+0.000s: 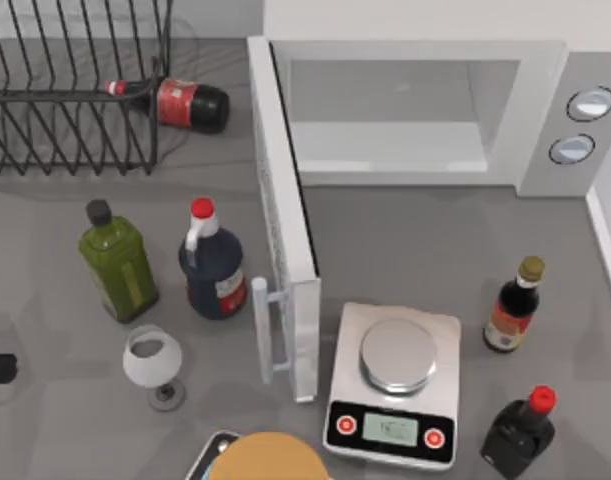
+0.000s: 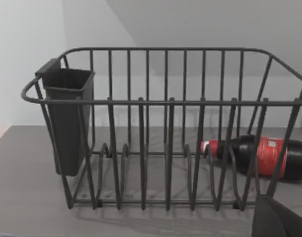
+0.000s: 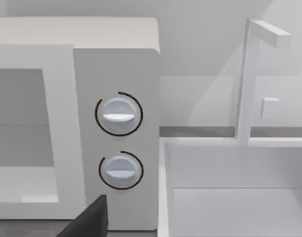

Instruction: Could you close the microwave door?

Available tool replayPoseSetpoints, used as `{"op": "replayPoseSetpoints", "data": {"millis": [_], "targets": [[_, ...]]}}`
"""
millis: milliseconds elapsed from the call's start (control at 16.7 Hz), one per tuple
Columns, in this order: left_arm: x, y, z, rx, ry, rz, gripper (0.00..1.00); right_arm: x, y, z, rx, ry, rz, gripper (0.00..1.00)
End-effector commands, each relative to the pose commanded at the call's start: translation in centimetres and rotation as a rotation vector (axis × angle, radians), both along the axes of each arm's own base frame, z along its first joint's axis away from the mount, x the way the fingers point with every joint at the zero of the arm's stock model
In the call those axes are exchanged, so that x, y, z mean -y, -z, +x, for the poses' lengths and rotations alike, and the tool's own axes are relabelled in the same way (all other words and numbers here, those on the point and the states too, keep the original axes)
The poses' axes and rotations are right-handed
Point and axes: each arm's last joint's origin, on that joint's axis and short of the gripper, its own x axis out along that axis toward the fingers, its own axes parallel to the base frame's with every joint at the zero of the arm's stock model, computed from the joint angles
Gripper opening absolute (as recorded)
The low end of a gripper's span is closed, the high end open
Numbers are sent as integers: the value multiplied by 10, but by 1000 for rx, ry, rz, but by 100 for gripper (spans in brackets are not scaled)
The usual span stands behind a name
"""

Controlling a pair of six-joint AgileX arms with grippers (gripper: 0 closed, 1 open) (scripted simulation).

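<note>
Two dark slivers of hardware are seen nearest the wrist cameras: a piece of the left gripper (image 2: 280,220) facing the wire dish rack (image 2: 165,128), and a piece of the right gripper (image 3: 89,220) facing the microwave's knob panel (image 3: 118,143). Whether either claw is wide or narrow cannot be told.

At the near edge of the table (image 1: 405,240) in the top view, a round tan object (image 1: 272,457) is cut off by the frame. A silver kitchen scale (image 1: 395,385) is set just to its right, and a black bottle with a red cap (image 1: 520,432) is stood at the near right. A wine glass (image 1: 152,358) is placed at the near left.

Farther back, a brown-capped sauce bottle (image 1: 513,306) is seen at the right. A red-capped dark bottle (image 1: 213,266) and a green bottle (image 1: 118,263) are stood side by side at the left.

Between these groups the microwave door (image 1: 282,200) is swung fully open, projecting towards the near edge. Its white bar handle (image 1: 262,330) is turned to the left, just beside the red-capped dark bottle, and its free end is close beside the scale.

At the far side the microwave (image 1: 415,60) is found with its pale cavity exposed. A dark bottle with a red label (image 1: 181,103) is laid on its side at the rack's right end, to the microwave's left.
</note>
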Motion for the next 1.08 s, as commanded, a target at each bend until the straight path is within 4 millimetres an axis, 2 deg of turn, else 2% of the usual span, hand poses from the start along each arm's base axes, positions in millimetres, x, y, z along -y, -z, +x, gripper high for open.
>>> {"op": "replayPoseSetpoints", "data": {"millis": [360, 600, 1080], "targets": [[-15, 7, -1, 0, 0, 0, 0, 0, 0, 0, 0, 0, 0, 100], [-17, 8, -1, 0, 0, 0, 0, 0, 0, 0, 0, 0, 0, 100], [-28, -4, 8, -1, 0, 0, 0, 0, 0, 0, 0, 0, 0, 100]]}}
